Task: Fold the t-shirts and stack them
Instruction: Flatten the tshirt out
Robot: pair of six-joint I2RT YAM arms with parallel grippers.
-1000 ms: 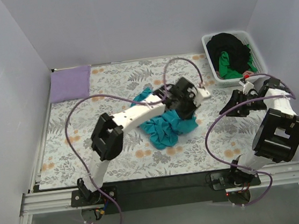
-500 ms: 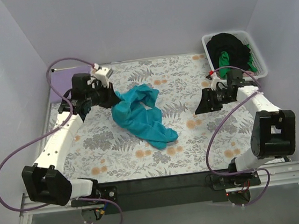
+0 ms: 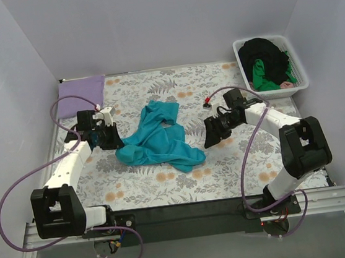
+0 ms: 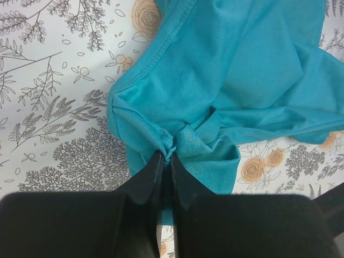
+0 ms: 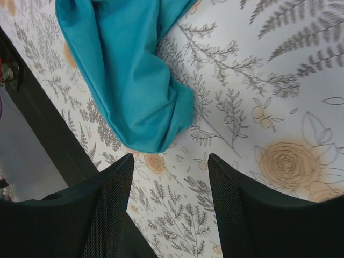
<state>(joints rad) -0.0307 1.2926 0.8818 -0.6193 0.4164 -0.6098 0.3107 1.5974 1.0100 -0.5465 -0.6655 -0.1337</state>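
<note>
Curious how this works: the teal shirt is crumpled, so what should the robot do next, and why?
Probably move the right fingers to the loose end of the shirt and pinch it, so both arms can spread it flat. The left fingers clamp a bunched edge; the right stand open.

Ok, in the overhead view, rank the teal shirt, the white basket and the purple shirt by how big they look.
1. teal t-shirt, spread loosely.
2. white basket, somewhat smaller.
3. lavender t-shirt, clearly smallest.
The white basket and lavender t-shirt lie farther from the camera, so real sizes may differ.
</note>
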